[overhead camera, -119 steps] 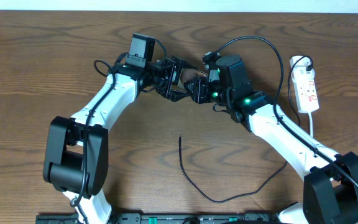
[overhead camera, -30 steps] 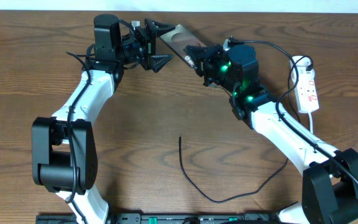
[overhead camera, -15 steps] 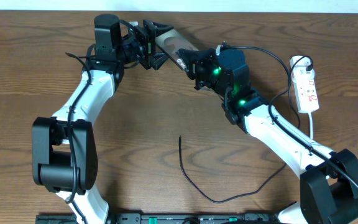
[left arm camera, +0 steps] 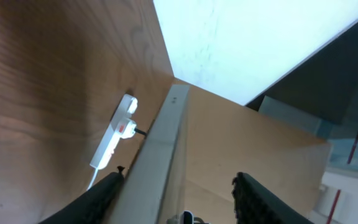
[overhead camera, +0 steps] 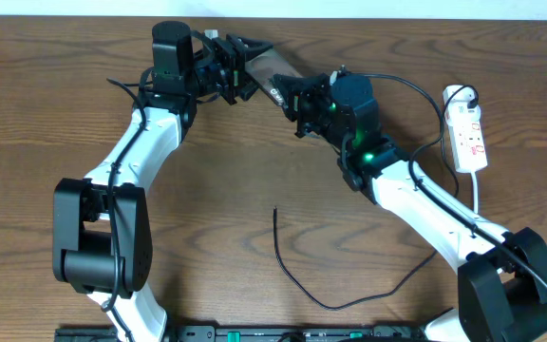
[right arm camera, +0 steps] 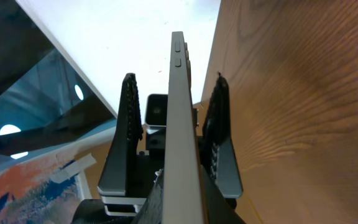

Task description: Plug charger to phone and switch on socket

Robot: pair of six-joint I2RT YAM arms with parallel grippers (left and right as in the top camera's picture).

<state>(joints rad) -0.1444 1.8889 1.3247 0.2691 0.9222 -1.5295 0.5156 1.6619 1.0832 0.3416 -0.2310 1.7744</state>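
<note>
A: The right gripper (overhead camera: 292, 93) is clamping the phone (overhead camera: 270, 65) aloft at the back of the table (overhead camera: 46, 114). The left gripper (overhead camera: 247, 65) is straddling the phone's far end, jaws apart, not touching it

B: I'm thinking the left should be closing squarely on the flat faces before the right lets go, since that slab is looking thin, smooth and slippery

A: It's showing a bronze back and a silvery rim. The charger (overhead camera: 275, 237), a limp thin black cable, is lying well apart near the front, and the white socket (overhead camera: 469, 133) is sitting far right

The white left arm (overhead camera: 145, 142) and white right arm (overhead camera: 425, 204) extend forward, wrists turned inward. The left gripper (overhead camera: 252, 68) gapes wide; the right gripper (overhead camera: 290, 92) clamps a flat bronze-brown phone (overhead camera: 273, 64).
</note>
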